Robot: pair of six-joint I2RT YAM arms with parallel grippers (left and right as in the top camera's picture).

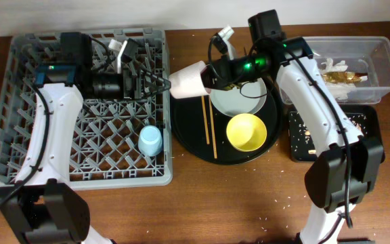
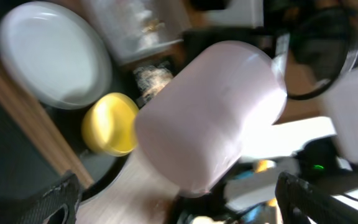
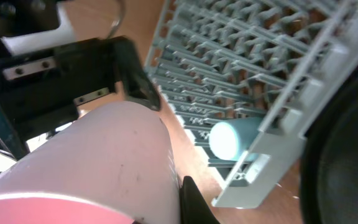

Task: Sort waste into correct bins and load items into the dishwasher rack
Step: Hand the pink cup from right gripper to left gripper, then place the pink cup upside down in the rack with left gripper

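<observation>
brown wooden tabletop (image 1: 249, 203) carries the dishwasher rack (image 1: 19, 102) along its left edge. the pink cup (image 1: 188, 80) hangs on its side in the air near the middle of the far edge. the right gripper (image 1: 212, 80) is clamped on its rim end. the left gripper (image 1: 158, 83) stands spread wide just beside the base, apart from it. i judge the cup light, stiff and smooth, so it may slip; the wall near the base seems the best hold. the left wrist view is blurred, and the exact pinch at the rim is hidden.

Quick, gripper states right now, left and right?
Left gripper: open, fingers spread toward the pink cup.
Right gripper: closed, holding the pink cup.
</observation>
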